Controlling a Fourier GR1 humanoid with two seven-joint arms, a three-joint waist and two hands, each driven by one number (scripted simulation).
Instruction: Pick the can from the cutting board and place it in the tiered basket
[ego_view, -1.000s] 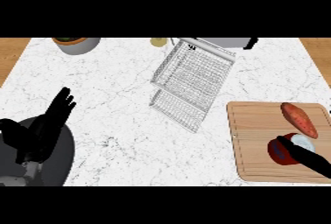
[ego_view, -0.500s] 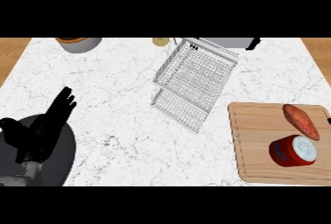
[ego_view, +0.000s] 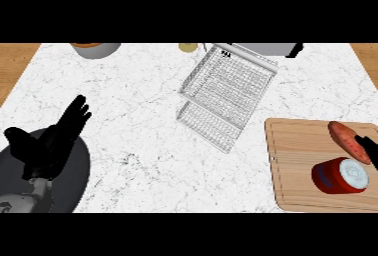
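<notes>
Labelled red can (ego_view: 340, 175) on cutting board (ego_view: 299, 150)

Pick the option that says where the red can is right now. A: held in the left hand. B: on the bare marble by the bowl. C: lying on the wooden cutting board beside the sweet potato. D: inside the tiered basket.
C: the can lies on the cutting board, just below the sweet potato.

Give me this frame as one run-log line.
can: on cutting board, not grasped | right hand: at right edge, near can | left hand: open, resting | tiered basket: no can in it
</notes>
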